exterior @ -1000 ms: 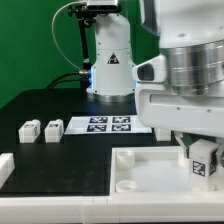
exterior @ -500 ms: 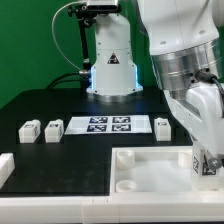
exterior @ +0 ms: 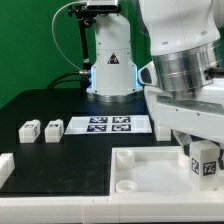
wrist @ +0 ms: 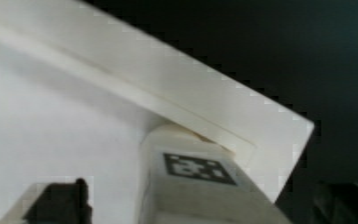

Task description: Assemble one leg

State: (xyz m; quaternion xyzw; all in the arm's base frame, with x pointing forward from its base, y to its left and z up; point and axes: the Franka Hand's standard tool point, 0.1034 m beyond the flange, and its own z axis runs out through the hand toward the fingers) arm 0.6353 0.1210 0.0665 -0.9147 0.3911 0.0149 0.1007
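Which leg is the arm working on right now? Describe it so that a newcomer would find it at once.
Start at the big white tray at the front of the table. At its corner on the exterior view's right, under the arm's hand, stands the leg, a small white block with a black-and-white tag. The two loose blocks lie apart on the dark table, on the exterior view's left.

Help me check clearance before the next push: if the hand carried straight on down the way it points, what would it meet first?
Probably the small white tagged block leg standing in the large white tray-like part. The hand sits directly over it; whether it already touches is unclear.
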